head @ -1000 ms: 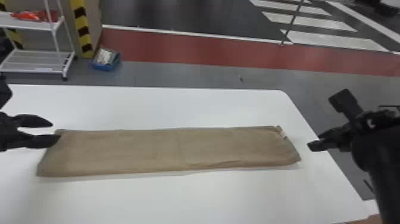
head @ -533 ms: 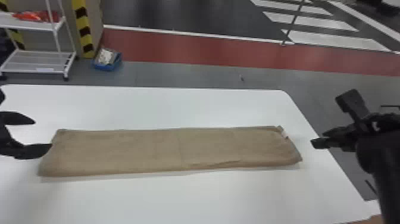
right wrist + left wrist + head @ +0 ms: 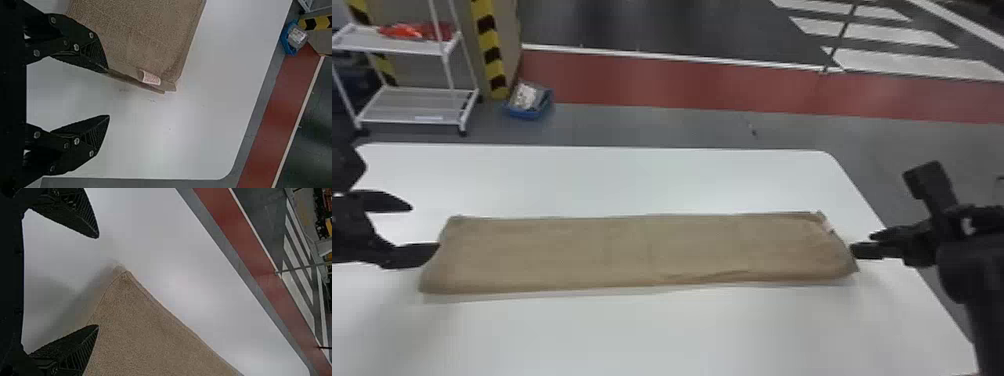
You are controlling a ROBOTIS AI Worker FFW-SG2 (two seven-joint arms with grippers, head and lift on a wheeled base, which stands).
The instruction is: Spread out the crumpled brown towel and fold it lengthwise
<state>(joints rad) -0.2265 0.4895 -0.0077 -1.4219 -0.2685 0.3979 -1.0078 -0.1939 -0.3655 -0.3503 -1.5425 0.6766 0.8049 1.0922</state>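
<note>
Jaws of the left gripper [image 3: 424,226] are standing wide apart at the left end of the white table [image 3: 662,177]; the near finger is meeting the left edge of the brown towel [image 3: 632,255]. In the left wrist view, a towel corner is lying just beyond the fingertips. Beyond the table at far left, a white cart [image 3: 414,120] is holding orange-red items [image 3: 407,31] on its upper shelf. To its right, a yellow-and-black striped post [image 3: 491,55] is standing beside a blue bin [image 3: 527,114] on the floor. Across the table, the towel is lying folded in a long strip running left to right, and a shallow wrinkle is crossing its near side, right of the middle. At its far right corner, a white label [image 3: 827,225] is showing. Jaws of the right gripper [image 3: 862,243] are standing apart at the towel's right end; in the right wrist view, one finger is overlapping the towel edge, but contact is remaining unclear.
</note>
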